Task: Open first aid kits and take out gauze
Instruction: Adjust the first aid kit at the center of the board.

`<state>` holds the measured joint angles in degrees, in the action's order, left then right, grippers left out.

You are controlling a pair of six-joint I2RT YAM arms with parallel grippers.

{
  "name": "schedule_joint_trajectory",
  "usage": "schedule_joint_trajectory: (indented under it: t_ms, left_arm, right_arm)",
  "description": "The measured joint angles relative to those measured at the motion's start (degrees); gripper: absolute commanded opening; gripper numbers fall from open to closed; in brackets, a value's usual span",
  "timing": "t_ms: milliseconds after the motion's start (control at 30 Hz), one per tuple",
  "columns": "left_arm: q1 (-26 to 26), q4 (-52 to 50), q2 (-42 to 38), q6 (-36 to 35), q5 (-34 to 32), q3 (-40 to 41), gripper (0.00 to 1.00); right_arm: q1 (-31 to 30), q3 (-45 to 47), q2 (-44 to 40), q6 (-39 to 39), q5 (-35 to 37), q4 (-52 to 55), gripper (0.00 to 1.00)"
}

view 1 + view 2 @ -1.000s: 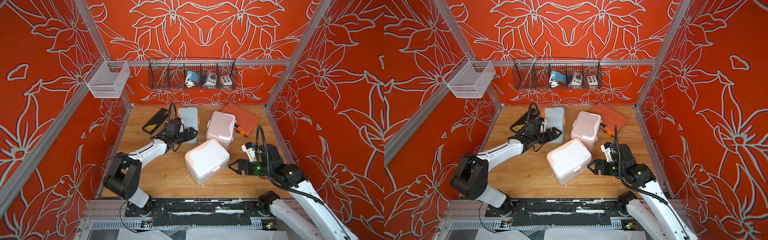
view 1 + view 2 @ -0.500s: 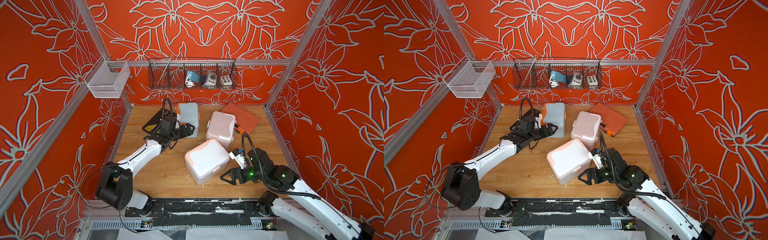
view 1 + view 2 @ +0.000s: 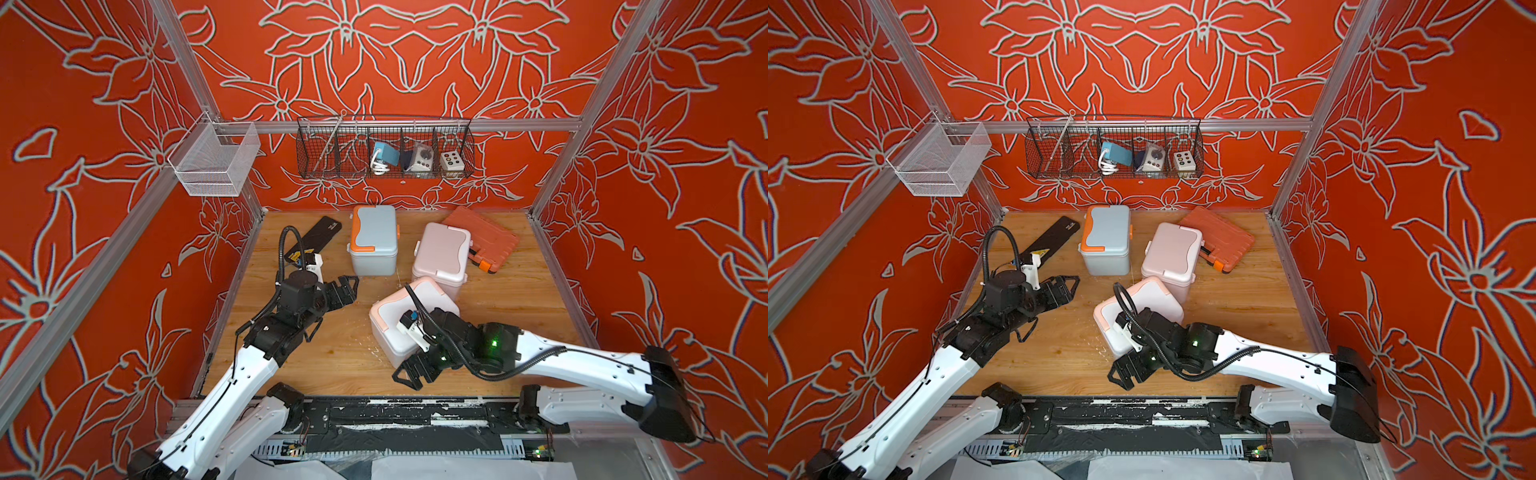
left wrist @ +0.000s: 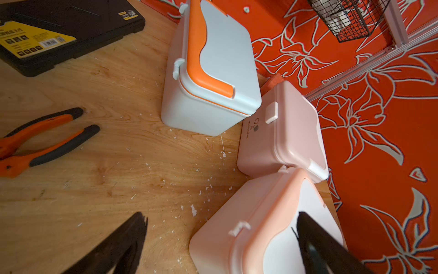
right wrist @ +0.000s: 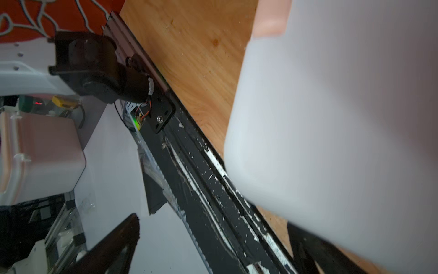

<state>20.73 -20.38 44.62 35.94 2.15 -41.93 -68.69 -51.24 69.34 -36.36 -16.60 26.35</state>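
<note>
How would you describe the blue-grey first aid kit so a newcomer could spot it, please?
Find the black wire basket on the back wall; just below it, on the table, stands the blue-grey kit. Its lid alone has orange trim; the neighbouring pink kit has none.

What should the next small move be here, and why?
Probably ease the open right gripper toward the latch on the white kit with peach trim: its lid is shut, the latch is on the right arm's side, and the open right gripper holds nothing.
</note>
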Motion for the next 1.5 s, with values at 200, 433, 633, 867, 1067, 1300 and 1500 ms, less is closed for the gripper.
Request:
schedule_joint_trajectory:
  t_ms: [200,433,633,867,1067,1300,1500]
  left_arm:
    - [0.0,-2.82,-4.17,1.01,-1.25,3.19,0.96]
    - [0.0,-4.39,-6.16,2.62,-2.32,5.27,0.96]
    - [0.0,-6.51,-7.15,2.82,-1.81,4.85,0.96]
    - [0.0,-8.17,-8.09,4.61,5.73,5.31,0.96]
    - [0.0,-6.45,-7.76,7.48,14.45,8.28,0.96]
    - [0.0,0.11,-3.37,9.97,21.9,12.46,0.95]
    - [0.0,6.86,1.64,11.3,24.44,14.16,0.96]
  right_arm:
    - [-0.09,-11.1,11.54,1.53,5.81,-1.68,0.98]
    - [2.25,-25.53,23.76,3.08,6.43,0.94,0.98]
    - [5.14,-27.08,17.4,4.76,6.54,6.67,0.98]
    - [16.13,-31.41,10.88,6.4,3.21,9.81,0.98]
    - [25.42,-37.44,20.61,10.75,-2.12,11.93,0.96]
    - [26.32,-45.68,32.52,17.7,-6.25,19.15,0.88]
    - [26.32,-45.03,33.48,20.2,-6.47,22.34,0.84]
